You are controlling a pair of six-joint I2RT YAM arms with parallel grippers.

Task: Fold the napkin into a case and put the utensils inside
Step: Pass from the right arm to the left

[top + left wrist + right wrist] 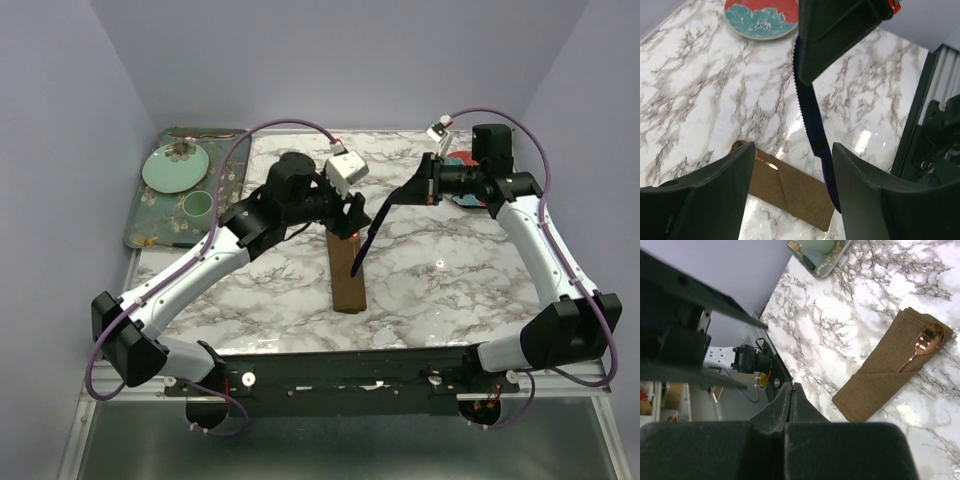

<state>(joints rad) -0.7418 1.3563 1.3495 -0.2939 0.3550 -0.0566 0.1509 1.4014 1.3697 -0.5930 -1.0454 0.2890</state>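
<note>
So the case (888,376) lies mid-table in the overhead view. The copper spoon (923,343) is tucked in it, bowl poking out of the far end and handle hidden in the fold. The tray (150,220) at upper left holds a pale green plate (175,167), a green cup (197,207) and a fork (801,252).

The right gripper (792,390) is clamped on the blue knife (807,115), which slants down over the case. Can't tell if its tip touches. The left gripper (792,157) is spread wide, holding nothing. The red-and-teal plate (760,17) is half hidden overhead.
</note>
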